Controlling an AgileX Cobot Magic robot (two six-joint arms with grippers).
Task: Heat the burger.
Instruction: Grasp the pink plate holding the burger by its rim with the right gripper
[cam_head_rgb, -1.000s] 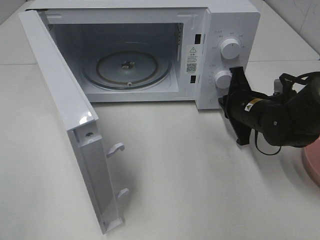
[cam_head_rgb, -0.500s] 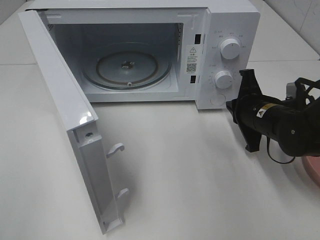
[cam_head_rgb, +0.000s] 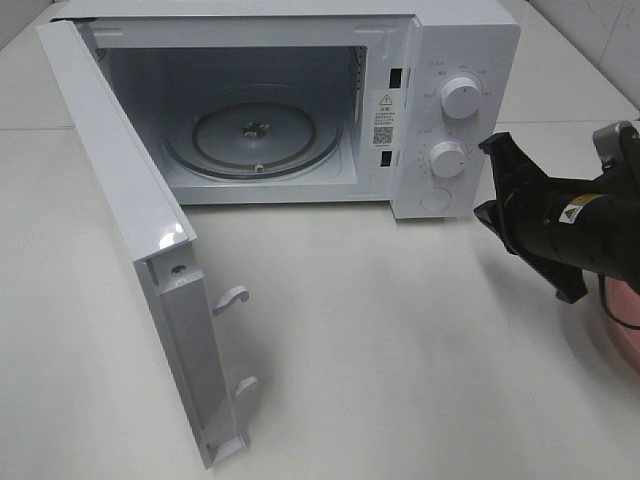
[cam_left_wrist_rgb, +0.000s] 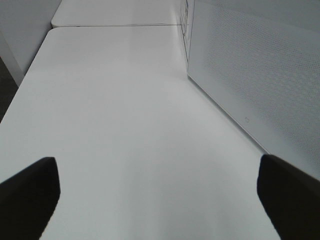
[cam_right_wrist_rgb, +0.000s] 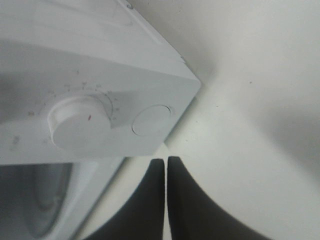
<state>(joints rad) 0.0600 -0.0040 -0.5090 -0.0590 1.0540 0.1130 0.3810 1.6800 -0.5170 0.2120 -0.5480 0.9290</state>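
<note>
At 3 o'clock in the high view, the right gripper (cam_head_rgb: 482, 212) is clenched on nothing. In its wrist view the two black fingers (cam_right_wrist_rgb: 145, 210) press flat together, aimed at the round release button (cam_right_wrist_rgb: 151, 119) but apart from it. At 4 o'clock from the gripper, a sliver of the pink plate (cam_head_rgb: 626, 335) shows at the frame edge. The burger is in none of our views; we judge it sits on that plate, out of frame. The left gripper (cam_left_wrist_rgb: 157, 165) hangs released, fingers wide, over bare table (cam_left_wrist_rgb: 125, 100) beside a perforated panel (cam_left_wrist_rgb: 260, 75), likely the outer face of the open door (cam_head_rgb: 120, 200). The microwave (cam_head_rgb: 460, 40) fills 12 o'clock, that door standing wide toward 8 o'clock, glass turntable (cam_head_rgb: 255, 135) bare.

Step in hand, as we read it: door open, burger fetch not yet begun. The next move calls for the right jaws to part, reach toward 4 o'clock, take the burger gently by its sides and carry it level onto the turntable.
</note>
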